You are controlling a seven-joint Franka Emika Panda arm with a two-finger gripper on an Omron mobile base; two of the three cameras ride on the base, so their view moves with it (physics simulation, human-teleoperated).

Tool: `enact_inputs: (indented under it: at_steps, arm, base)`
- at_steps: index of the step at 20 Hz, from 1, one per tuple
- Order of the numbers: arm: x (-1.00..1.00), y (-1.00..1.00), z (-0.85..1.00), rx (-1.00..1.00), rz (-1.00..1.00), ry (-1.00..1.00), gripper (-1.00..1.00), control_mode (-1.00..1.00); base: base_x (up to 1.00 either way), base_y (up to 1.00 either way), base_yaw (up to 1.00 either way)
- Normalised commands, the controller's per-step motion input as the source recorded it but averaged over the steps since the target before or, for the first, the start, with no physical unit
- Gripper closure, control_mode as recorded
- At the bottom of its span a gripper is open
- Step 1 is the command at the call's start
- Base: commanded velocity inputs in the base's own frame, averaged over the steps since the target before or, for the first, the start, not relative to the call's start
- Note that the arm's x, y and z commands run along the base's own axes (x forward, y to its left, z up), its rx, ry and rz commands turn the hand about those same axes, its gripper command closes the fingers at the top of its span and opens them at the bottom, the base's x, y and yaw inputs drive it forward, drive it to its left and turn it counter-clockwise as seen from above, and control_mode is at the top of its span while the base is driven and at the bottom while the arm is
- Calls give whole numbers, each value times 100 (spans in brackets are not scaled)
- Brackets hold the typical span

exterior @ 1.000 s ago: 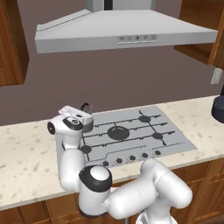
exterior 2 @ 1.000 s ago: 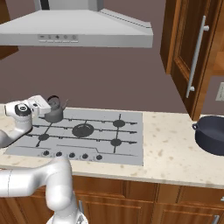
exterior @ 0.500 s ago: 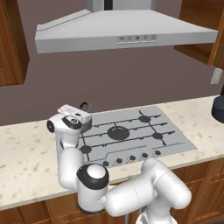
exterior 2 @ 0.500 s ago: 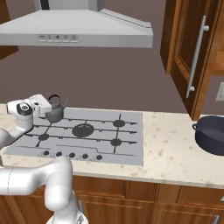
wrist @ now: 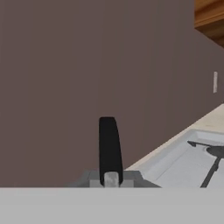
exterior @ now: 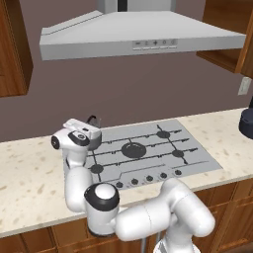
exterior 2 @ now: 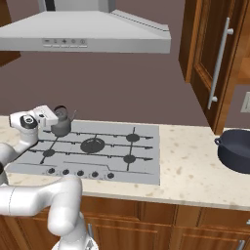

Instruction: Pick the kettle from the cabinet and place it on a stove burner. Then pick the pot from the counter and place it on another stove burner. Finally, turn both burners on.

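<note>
A: While the end effector (exterior 2: pixel 52 118) grips the kettle (exterior 2: pixel 61 124) by its black handle (wrist: pixel 109 148), where's it sit?
B: Hanging right under the clamped fingers, over the cooktop's (exterior 2: pixel 117 156) rear-left burner. Needs lowering.
A: Pot (exterior 2: pixel 236 150)?
B: Far right of the end effector on the worktop (exterior 2: pixel 195 171), looks empty.

Even flat rendered light, soft shadows

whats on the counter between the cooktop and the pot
Nothing: in the right base view the beige counter is bare between the cooktop's right edge and the pot.
</note>
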Motion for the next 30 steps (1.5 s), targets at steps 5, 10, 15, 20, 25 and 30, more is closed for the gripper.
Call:
enact_inputs:
  at_steps: [5, 10, 15, 20, 25, 30]
  arm:
    - [17, 7, -19, 0, 0, 0, 100, -100]
    - [11, 1, -19, 0, 0, 0, 100, -100]
    - [-1, 0, -22, 0, -4, 0, 100, -100]
    - [-7, -1, -28, 0, -4, 0, -100, -100]
    - [0, 0, -10, 1, -3, 0, -100, -100]
    - [0, 0, -1, 0, -1, 0, -100, -100]
  base:
    - [0, 0, 0]
    - [0, 0, 0]
    - [0, 0, 0]
    - [0, 0, 0]
    - [0, 0, 0]
    - [0, 0, 0]
